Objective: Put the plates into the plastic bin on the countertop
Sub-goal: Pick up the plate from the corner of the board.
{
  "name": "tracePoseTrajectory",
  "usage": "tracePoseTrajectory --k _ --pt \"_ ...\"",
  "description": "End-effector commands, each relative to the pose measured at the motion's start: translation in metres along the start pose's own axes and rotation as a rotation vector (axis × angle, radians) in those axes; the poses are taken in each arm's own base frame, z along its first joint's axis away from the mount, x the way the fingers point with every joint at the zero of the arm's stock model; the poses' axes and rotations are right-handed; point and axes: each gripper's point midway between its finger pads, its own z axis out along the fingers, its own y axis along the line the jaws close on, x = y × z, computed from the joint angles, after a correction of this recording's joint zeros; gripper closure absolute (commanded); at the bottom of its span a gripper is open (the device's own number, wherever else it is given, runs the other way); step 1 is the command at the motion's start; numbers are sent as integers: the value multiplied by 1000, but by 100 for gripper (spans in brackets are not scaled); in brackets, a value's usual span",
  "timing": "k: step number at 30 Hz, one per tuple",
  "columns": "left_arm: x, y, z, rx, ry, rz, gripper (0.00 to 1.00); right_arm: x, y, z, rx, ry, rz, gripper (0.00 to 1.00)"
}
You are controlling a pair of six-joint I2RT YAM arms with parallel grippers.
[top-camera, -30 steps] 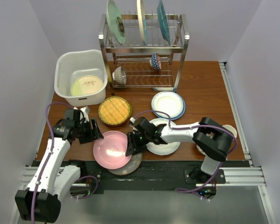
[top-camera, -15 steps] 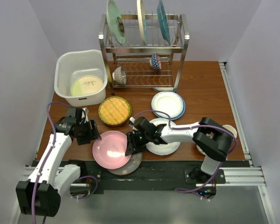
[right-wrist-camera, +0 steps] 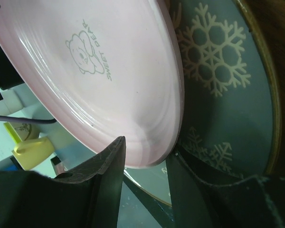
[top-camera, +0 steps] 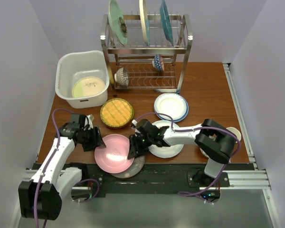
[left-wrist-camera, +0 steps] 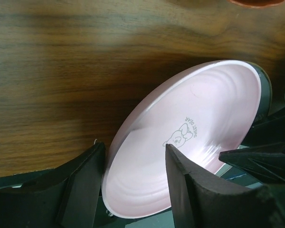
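Observation:
The pink plate (top-camera: 114, 153) lies tilted at the near edge of the countertop (top-camera: 204, 85), partly over a grey snowflake plate (top-camera: 133, 169). My right gripper (top-camera: 133, 149) is shut on the pink plate's right rim (right-wrist-camera: 133, 95), with the grey plate (right-wrist-camera: 213, 71) below it. My left gripper (top-camera: 97, 141) is open, its jaws on either side of the pink plate's left rim (left-wrist-camera: 180, 142). The white plastic bin (top-camera: 66, 61) stands at the back left and holds a lime green plate (top-camera: 89, 87).
A woven yellow plate (top-camera: 117, 112), a white plate (top-camera: 170, 147) and a blue-rimmed white plate (top-camera: 171, 106) lie on the countertop. The metal dish rack (top-camera: 180, 47) at the back holds three upright plates and two small bowls. A cup (top-camera: 233, 133) stands at the right.
My left gripper has moved down, up to the pink plate's left rim. The right arm and the plate have stayed put.

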Motion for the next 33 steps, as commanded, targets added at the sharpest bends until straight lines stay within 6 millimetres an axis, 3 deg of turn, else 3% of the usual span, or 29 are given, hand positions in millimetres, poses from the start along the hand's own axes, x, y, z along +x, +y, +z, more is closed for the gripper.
tracePoseTrajectory --k 1,11,19,25,28,33 --pt "1 -34 -8 187 -6 11 44 -7 18 3 -79 -19 -47 57" --pt "-2 -68 -21 385 -39 21 46 -6 18 2 -83 -19 -50 57" --pt "10 -65 -17 402 5 47 51 -7 19 1 -85 -21 -53 57" --pt "12 -57 -16 353 14 66 78 -8 21 1 -87 -22 -53 57" --pt "13 -55 -16 337 17 63 97 -8 21 1 -89 -22 -54 57" --pt "5 -50 -20 286 -15 62 100 -8 25 -2 -98 -28 -63 56"
